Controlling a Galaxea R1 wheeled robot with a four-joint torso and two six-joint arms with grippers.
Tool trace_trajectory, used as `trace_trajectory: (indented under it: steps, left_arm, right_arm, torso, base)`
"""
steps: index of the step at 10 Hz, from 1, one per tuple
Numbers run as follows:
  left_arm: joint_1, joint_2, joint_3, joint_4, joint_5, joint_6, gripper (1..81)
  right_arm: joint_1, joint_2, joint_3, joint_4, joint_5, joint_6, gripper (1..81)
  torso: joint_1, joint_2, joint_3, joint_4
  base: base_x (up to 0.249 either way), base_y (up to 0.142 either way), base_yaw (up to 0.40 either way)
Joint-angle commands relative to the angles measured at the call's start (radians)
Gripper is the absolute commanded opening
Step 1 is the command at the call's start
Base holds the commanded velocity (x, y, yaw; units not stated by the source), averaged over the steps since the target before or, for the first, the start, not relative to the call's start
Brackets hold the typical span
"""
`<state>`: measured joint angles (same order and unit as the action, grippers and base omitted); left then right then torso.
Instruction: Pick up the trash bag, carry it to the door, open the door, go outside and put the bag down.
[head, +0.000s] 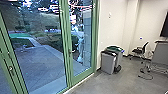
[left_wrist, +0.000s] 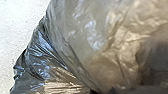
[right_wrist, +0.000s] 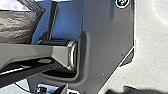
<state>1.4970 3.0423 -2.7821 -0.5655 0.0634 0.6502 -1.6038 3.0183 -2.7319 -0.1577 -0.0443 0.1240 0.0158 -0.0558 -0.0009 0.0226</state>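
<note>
Advancing to the door (head: 81, 40) at 12 o'clock could snag the bag (left_wrist: 82, 37) on its handle (head: 70, 51); both grippers' state cannot be determined.

I see a grey floor (head: 100, 86) bearing a dark-topped bin (head: 108, 63) and, close behind, a green-topped bin (head: 119, 58) (snug neighbours); farther right, an office chair (head: 140, 51) and dark cable (head: 147, 79).

No lettering, number, label or sign can be read on anything in these views.
</note>
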Motion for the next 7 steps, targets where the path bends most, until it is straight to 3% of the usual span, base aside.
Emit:
trace_trajectory:
  steps: [1,7]
  left_arm:
    - [-0.057,0.003,0.001,-0.008,0.07,0.002,1.0]
    - [-0.056,0.009,0.001,-0.008,0.07,0.002,1.0]
  right_arm:
    - [0.046,0.0,-0.001,-0.002,-0.051,-0.001,81.1]
    - [0.044,0.0,-0.005,-0.003,-0.051,-0.001,81.1]
  torso:
    - [0.0,0.0,0.0,0.0]
    - [0.0,0.0,0.0,0.0]
  base:
    - [0.161,0.0,0.0]
    - [0.161,0.0,0.0]
